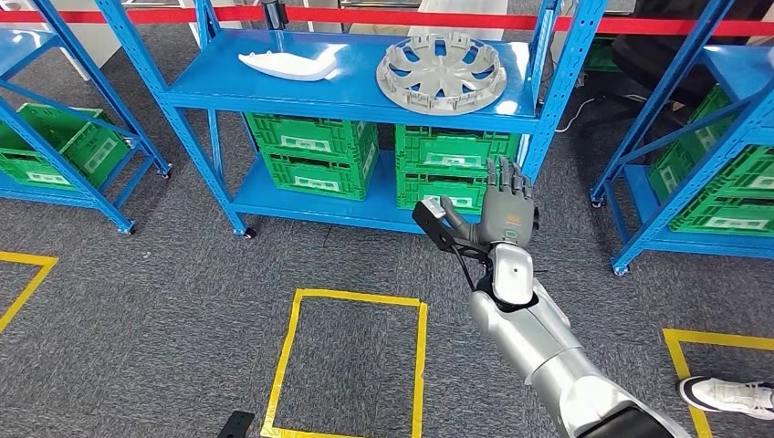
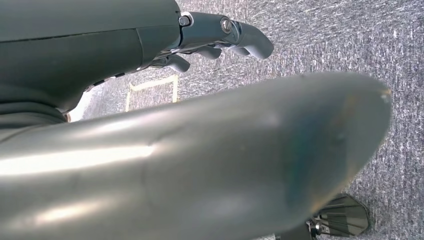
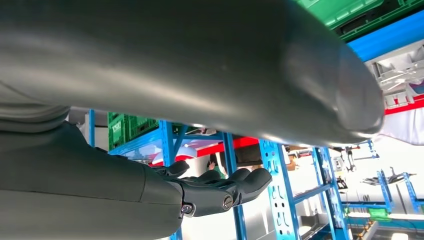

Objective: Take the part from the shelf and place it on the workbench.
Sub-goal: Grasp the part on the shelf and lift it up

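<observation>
Blue steel shelf (image 1: 274, 91) ahead, standing on grey carpet (image 1: 137, 274). On its top level: grey wheel cover (image 1: 442, 71) toward the right end, white curved part (image 1: 287, 65) left of centre, well apart from each other. Lower level packed with green crates (image 1: 315, 151).

Right hand (image 1: 504, 212) raised in front of the shelf's lower right section, palm toward the shelf, fingers (image 1: 511, 178) spread and upright, holding nothing. Well below the top level, touching neither part. Right wrist view: same hand (image 3: 220, 187) open against blue uprights.

Left hand (image 2: 215, 37) in left wrist view, hanging over carpet; fingers loosely curled, nothing visibly held, but whether open or closed cannot be told from this angle.

Yellow tape square (image 1: 351, 360) on the floor between robot and shelf. Person's shoe (image 1: 726, 397) at the right edge of the head view.

Progress, as judged: early. Nothing grasped, both parts lying on the shelf. Which of the two is wanted cannot be told; wheel cover nearer the raised hand. Left to do: reach up to the top level, grip, lift clear, turn, carry, set down.
</observation>
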Motion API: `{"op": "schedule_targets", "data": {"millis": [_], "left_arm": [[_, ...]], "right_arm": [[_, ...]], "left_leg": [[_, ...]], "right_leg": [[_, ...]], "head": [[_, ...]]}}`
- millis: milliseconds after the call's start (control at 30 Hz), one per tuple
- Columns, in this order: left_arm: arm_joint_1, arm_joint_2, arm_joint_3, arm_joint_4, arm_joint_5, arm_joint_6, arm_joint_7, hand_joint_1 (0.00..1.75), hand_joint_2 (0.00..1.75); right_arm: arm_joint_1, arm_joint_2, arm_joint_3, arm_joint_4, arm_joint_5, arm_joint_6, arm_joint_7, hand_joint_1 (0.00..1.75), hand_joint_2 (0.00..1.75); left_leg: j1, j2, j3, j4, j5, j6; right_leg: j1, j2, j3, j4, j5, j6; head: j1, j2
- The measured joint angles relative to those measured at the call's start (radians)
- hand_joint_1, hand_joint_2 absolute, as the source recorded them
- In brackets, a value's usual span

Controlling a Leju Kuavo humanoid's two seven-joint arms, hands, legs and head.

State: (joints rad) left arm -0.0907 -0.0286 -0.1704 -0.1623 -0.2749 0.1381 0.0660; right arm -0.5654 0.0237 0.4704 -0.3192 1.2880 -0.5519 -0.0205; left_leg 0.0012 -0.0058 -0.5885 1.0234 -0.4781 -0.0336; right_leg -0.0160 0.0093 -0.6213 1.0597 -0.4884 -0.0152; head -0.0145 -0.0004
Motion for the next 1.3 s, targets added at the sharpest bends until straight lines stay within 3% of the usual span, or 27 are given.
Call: {"op": "schedule_targets", "data": {"millis": [533,733,867,933,1033,1067,1100,1200,1233,1300], "left_arm": [[0.005,0.0,0.012,0.0,0.009,-0.001,0.005,0.0,0.0],[0.01,0.0,0.014,0.0,0.009,-0.001,-0.011,0.0,0.0],[0.013,-0.001,0.014,0.0,0.01,-0.002,-0.019,0.0,0.0],[0.014,-0.003,0.015,-0.001,0.011,-0.002,-0.022,0.0,0.0],[0.016,-0.004,0.02,-0.001,0.012,-0.002,-0.023,0.0,0.0],[0.017,-0.004,0.022,-0.001,0.012,-0.002,-0.022,0.0,0.0],[0.018,-0.006,0.023,-0.001,0.012,-0.002,-0.022,0.0,0.0],[0.02,-0.008,0.025,-0.001,0.012,-0.002,-0.021,0.0,0.0],[0.02,-0.008,0.025,-0.001,0.011,-0.002,-0.021,0.0,0.0],[0.019,-0.007,0.027,-0.001,0.011,-0.001,-0.021,0.0,0.0]], "right_arm": [[-0.008,0.009,0.0,0.0,-0.007,-0.003,-0.023,0.0,0.0],[-0.009,0.014,0.0,0.0,-0.015,-0.021,-0.037,0.0,0.0],[-0.009,0.015,0.0,0.0,-0.017,-0.025,-0.046,0.0,0.0],[-0.011,0.015,0.0,0.0,-0.018,-0.025,-0.048,0.0,0.0],[-0.007,0.015,0.0,0.001,-0.019,-0.023,-0.049,0.0,0.0],[-0.005,0.015,0.0,0.002,-0.02,-0.022,-0.049,0.0,0.0],[-0.003,0.015,0.0,0.002,-0.02,-0.021,-0.049,0.0,0.0],[-0.007,0.014,0.0,0.003,-0.02,-0.021,-0.05,0.0,0.0],[-0.008,0.015,0.0,0.003,-0.02,-0.021,-0.051,0.0,0.0],[-0.007,0.016,0.0,0.004,-0.02,-0.02,-0.051,0.0,0.0]], "left_leg": [[0.0,0.0,0.0,0.0,0.0,0.001],[-0.004,-0.001,-0.004,0.008,-0.005,0.012],[-0.004,0.001,0.004,-0.01,0.004,0.029],[0.002,0.006,0.016,-0.033,0.015,0.041],[0.003,0.008,0.019,-0.036,0.015,0.049],[0.004,0.007,0.019,-0.033,0.012,0.048],[0.005,0.006,0.019,-0.028,0.008,0.045],[0.01,0.004,0.016,0.001,-0.014,0.025],[0.009,0.003,0.013,0.011,-0.022,0.018],[0.007,0.002,0.01,0.017,-0.028,0.008]], "right_leg": [[0.0,0.0,0.001,-0.001,0.0,0.0],[-0.005,0.0,0.001,-0.004,0.003,0.009],[-0.006,-0.001,0.004,-0.011,0.006,0.023],[-0.003,-0.004,-0.015,0.032,-0.022,0.027],[-0.002,-0.005,-0.102,0.213,-0.104,0.03],[-0.003,-0.005,-0.121,0.247,-0.108,0.032],[-0.005,-0.005,-0.121,0.243,-0.093,0.034],[-0.009,-0.005,-0.041,0.077,-0.012,0.037],[-0.009,-0.004,-0.021,0.036,-0.002,0.032],[-0.004,0.0,-0.014,0.019,-0.008,0.017]], "head": [[0.0,0.0],[0.0,0.0],[0.0,0.0],[0.003,0.0],[0.006,0.0],[0.006,0.0],[0.007,0.0],[0.009,0.0],[0.01,0.0],[0.008,0.0]]}}
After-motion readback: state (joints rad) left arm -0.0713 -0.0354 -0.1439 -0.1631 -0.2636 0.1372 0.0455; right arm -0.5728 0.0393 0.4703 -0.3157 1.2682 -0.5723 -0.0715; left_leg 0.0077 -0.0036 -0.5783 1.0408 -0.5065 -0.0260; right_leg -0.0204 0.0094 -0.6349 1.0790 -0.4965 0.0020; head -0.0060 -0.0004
